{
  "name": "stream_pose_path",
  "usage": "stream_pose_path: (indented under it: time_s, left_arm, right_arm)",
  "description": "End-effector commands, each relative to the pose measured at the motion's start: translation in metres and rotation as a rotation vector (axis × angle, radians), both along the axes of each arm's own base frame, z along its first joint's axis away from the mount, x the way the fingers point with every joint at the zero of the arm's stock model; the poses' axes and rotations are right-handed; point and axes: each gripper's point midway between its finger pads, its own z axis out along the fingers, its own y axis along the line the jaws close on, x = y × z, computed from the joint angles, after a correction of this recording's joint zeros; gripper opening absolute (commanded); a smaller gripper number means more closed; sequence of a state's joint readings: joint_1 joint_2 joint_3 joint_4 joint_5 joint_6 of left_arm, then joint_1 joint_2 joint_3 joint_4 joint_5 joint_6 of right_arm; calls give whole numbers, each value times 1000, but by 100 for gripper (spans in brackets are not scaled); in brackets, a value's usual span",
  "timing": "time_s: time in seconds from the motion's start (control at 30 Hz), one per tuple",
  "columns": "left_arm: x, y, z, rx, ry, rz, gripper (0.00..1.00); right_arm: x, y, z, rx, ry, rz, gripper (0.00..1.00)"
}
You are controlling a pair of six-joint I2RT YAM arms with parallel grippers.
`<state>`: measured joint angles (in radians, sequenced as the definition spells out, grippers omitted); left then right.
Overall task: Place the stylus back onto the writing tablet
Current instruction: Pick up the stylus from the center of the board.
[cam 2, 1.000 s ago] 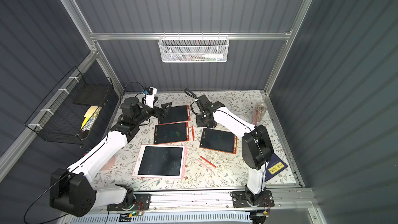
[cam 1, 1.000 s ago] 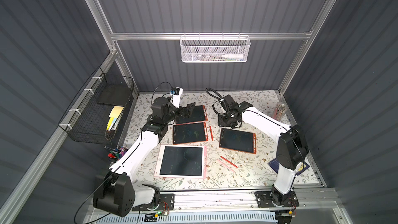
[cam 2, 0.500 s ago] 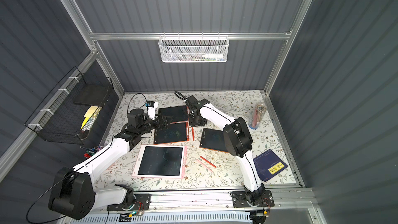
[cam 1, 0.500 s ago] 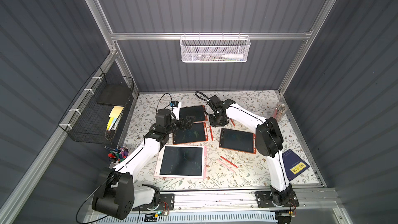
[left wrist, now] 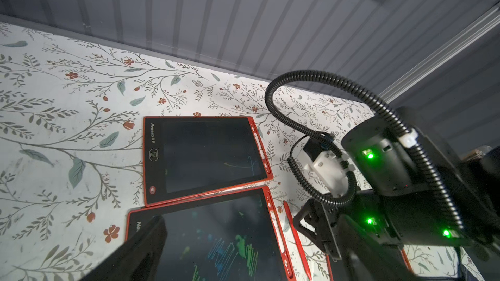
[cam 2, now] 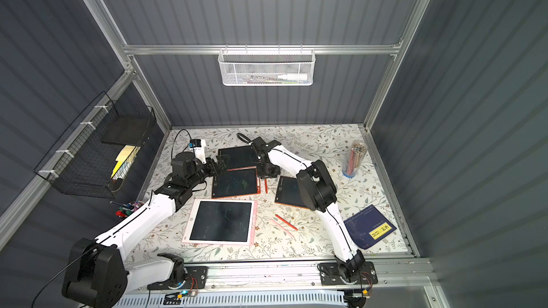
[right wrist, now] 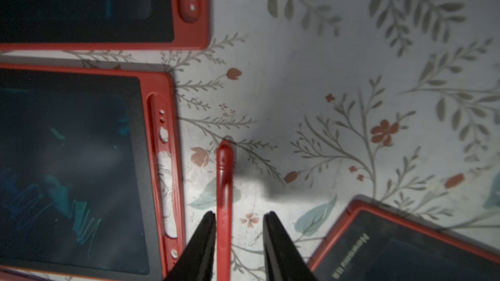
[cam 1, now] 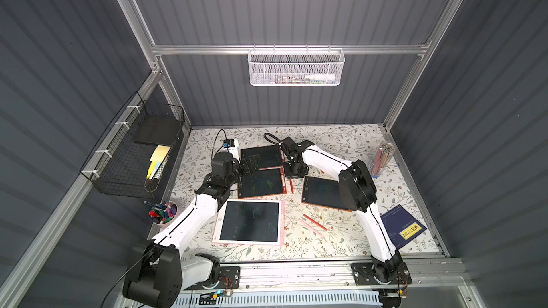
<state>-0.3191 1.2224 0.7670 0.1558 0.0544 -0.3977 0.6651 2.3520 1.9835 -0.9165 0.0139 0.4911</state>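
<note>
On the flowered counter (cam 1: 341, 143), the right hand (right wrist: 240, 214) is lowered over a red stylus (right wrist: 224, 198). Its two black fingers (right wrist: 200, 247) stand apart on either side of the shaft (one right against it, the other with a strip of bare counter between). We read that hand as released, not clenched on anything.

The stylus lies flat on the counter, just beside the slotted red edge of the writing tablet (right wrist: 75, 171) and roughly parallel to it. The two do not appear to touch. The tablet's dark screen carries green and blue scribbles.

In a top view, the left hand (cam 1: 252, 163) hovers over the far corner of that tablet on the side away from the stylus. Its jaws are wide and it is grasping nothing.

A second red tablet (cam 1: 261, 157) lies just behind the writing tablet, their edges touching or overlapping; we cannot tell which. A third red tablet (cam 1: 321, 192) lies on the other side of the stylus, partly under the right arm. Nearer the front sit a pink tablet (cam 1: 250, 222) and two loose styluses (cam 1: 314, 223).
</note>
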Motion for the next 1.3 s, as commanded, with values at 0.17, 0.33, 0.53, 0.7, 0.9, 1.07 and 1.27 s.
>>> stream_pose_path:
  time_s: [0.17,0.33,0.53,0.7,0.9,1.07,1.27]
  left_arm:
    - [1,7,4,-7,-10,38,99]
    - [1,6,3,-7,-8,32,99]
    - [0,6,1,-8,-5,27,99]
    - [1,4,-2,-5,1,21,99]
    - [1,3,-4,-3,7,14,99]
    - [1,2,-5,-4,5,6,99]
    - [2,1,-6,-3,10,3,99]
  right_arm:
    - [-1,4,-6,-15,10,-5,33]
    - [-1,3,-12,-25,17,1,31]
    - [-1,1,-19,-49,21,8,28]
    - [0,0,-24,-71,20,12,25]
    - [1,0,-27,-83,21,14,20]
    - [3,1,-25,-81,10,15,18]
    - [6,0,-20,-86,-10,13,18]
